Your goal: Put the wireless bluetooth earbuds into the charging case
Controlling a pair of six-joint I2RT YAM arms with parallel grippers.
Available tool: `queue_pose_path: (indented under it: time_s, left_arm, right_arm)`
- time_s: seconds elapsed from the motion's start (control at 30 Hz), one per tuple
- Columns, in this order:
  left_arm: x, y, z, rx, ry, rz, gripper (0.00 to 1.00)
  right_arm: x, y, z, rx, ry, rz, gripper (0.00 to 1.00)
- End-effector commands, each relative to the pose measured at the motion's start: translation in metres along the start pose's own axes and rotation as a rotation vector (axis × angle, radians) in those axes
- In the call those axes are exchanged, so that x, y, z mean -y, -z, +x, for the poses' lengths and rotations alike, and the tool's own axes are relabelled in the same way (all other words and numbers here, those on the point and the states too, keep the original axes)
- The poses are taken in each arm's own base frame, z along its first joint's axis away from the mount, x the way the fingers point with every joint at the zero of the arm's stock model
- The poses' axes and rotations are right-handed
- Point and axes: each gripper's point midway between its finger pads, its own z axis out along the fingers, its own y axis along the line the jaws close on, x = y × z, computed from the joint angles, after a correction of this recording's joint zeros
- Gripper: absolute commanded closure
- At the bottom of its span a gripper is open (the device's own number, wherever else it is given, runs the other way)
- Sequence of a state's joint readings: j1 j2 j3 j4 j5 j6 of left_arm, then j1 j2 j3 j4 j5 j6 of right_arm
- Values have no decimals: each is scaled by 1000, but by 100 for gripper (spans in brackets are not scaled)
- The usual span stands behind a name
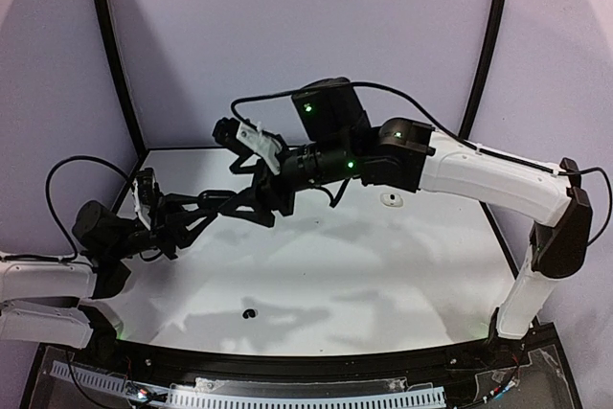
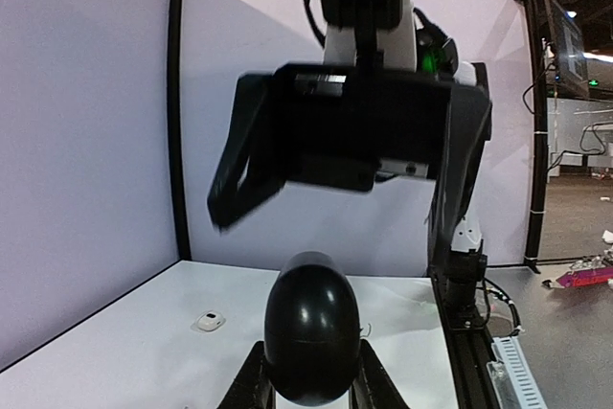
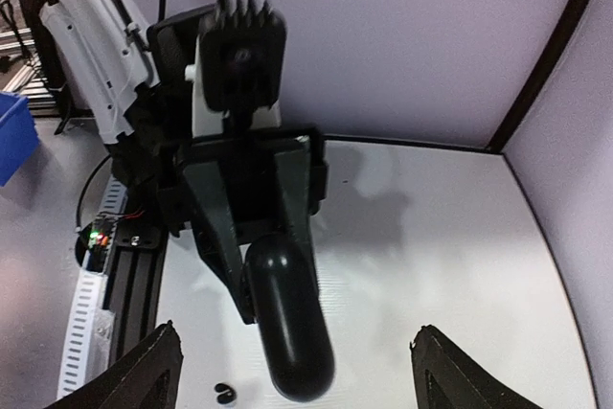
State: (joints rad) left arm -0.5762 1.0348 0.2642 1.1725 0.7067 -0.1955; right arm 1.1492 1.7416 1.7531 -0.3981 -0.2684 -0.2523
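black case is pinched by left gripper; right gripper is spread near case; black earbud, apart from case, is not yet inserted.

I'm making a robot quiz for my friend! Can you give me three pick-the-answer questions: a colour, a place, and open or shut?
1. What colour is the egg-shaped case in the left jaws? A white, B black, C blue.
2. Where is the tiny black earbud? A on the table, B inside the case, C in the right jaws.
3. How are the right jaws? A shut on the case, B shut on nothing, C wide open.
Answers: 1 B, both wrist views show it black. 2 A, it lies alone on the white table. 3 C, their fingers stand far apart, nothing between.
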Motion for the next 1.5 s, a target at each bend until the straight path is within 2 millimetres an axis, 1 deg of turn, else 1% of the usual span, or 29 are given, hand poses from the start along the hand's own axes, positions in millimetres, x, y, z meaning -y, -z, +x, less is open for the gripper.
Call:
queue_pose_path:
  time_s: [0.0,0.07,0.13,0.17,0.2,0.3,0.4,0.43,0.47,0.5,0.6,0.67,0.7,0.73,0.77,0.8,0.83,0.87,0.93,1.03,1.1,1.27,1.37,1.47]
  left_arm:
    - [11,-5,-15,19,40,82,99]
    - [12,-6,-17,25,47,92,99]
    - [15,-6,-18,28,54,109,99]
    - [16,-6,-19,29,55,112,99]
    - [17,-6,-19,29,59,120,99]
    - [20,-6,-21,34,61,144,99]
    - [22,-6,-23,37,64,154,99]
    - [23,-6,-22,34,69,162,99]
    - [23,-6,-22,32,70,164,99]
    - [23,-6,-22,30,73,167,99]
    - [23,-7,-21,29,74,167,99]
    - [23,-8,-21,23,76,173,99]
    - [23,-9,-19,11,84,177,97]
    - [24,-9,-17,-3,88,187,83]
    - [23,-11,-14,-23,102,189,74]
    - [24,-12,-11,-43,102,198,63]
    - [26,-11,-11,-43,83,211,60]
    - [27,-12,-6,-76,81,227,57]
    - [30,-13,-4,-94,51,252,58]
    - [31,-15,0,-121,43,276,63]
    - [30,-17,0,-122,43,278,63]
    - [23,-23,-7,-108,30,262,62]
    - [24,-24,-7,-117,29,272,63]
    - [24,-24,-6,-121,35,277,67]
  right_arm:
    - [-15,-3,-3,35,-13,-91,20]
    - [-17,-2,-4,48,-12,-103,25]
    - [-18,-2,0,50,-18,-103,32]
    - [-17,-2,2,49,-22,-100,33]
    - [-15,-3,6,43,-27,-96,38]
    - [-12,-3,8,42,-35,-93,53]
    - [-10,-1,8,47,-36,-93,62]
    - [-11,1,6,57,-35,-95,70]
    - [-10,3,5,62,-34,-96,74]
    - [-11,4,4,67,-32,-102,81]
    - [-13,5,8,54,-33,-115,92]
    - [-13,6,9,37,-31,-116,96]
    - [-12,6,10,27,-28,-115,98]
    - [-12,7,9,20,-22,-113,99]
    - [-11,9,11,5,-17,-111,100]
    - [-11,10,13,-17,-8,-106,100]
    - [-10,11,13,-23,-6,-104,100]
    - [-9,12,16,-54,0,-98,100]
    - [-8,14,17,-77,5,-93,100]
    - [-6,16,13,-75,12,-88,100]
    - [-7,17,12,-71,14,-88,100]
    - [-10,14,15,-86,15,-93,100]
    - [-12,14,13,-84,20,-92,100]
    - [-10,14,12,-80,26,-89,100]
